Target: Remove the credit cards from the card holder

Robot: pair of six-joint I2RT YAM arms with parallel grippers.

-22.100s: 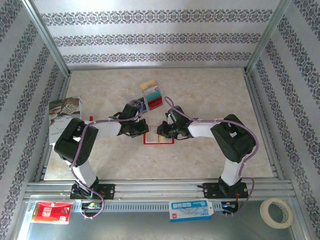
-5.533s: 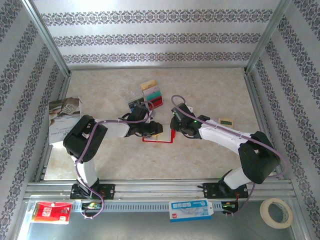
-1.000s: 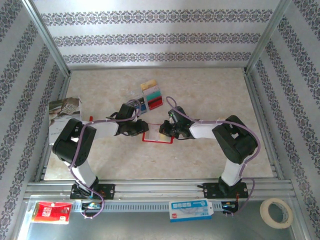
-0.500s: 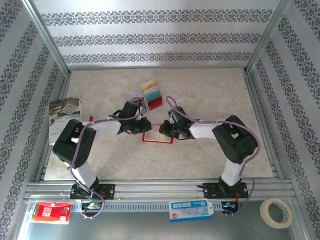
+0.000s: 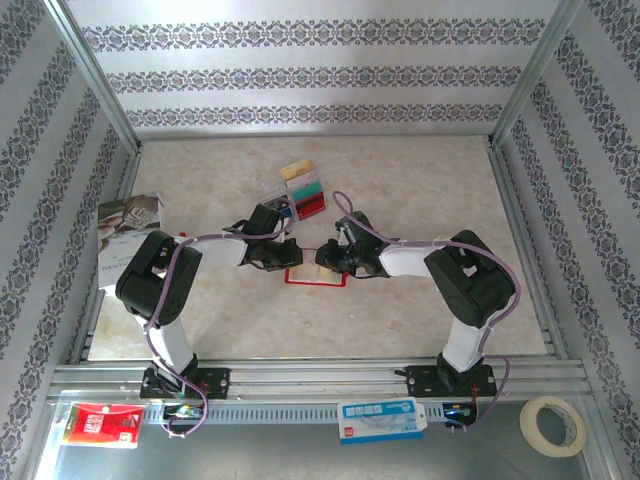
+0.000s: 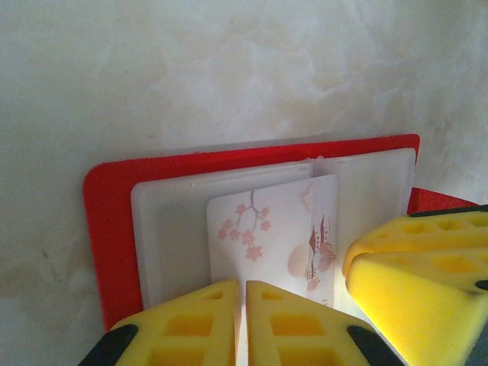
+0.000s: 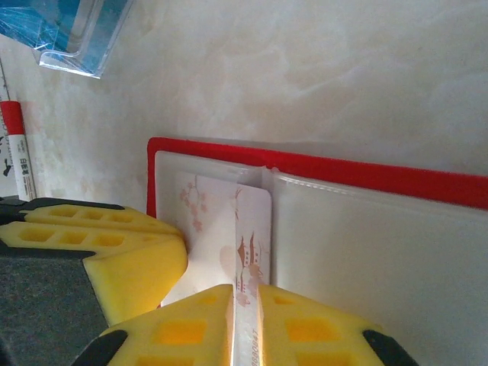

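**Two arms meet over one card at the open holder**

Marbled beige tabletop (image 5: 420, 180), walled in by patterned paper, carries the red card holder (image 5: 315, 283) near its middle. The holder lies open and flat, its long axis running side to side between the two arms. Beyond it, well apart, a small fan of credit cards (image 5: 303, 190) rests on the surface.

One white blossom-printed card (image 6: 259, 229) is partly out of the holder's clear pocket, close to the centre fold. Its free edge points to the right, across the fold. The left fingers (image 6: 235, 320) are drawn almost together over the pocketed part of the card, with that edge off to their right. The right fingers (image 7: 227, 328) also stand close together around the card's edge, just beside the left pair. Whether they pinch the card or merely flank it cannot be told.

The next move turns on direction. The card lies straight ahead of the left fingers, with its buried end under the pale pocket. A sideways pull to the right, out of the pocket, should free it. Both arms are equally near, yet the right is the one at the card's free edge. If the holder lifts along with the card, the left arm is placed to press it down.
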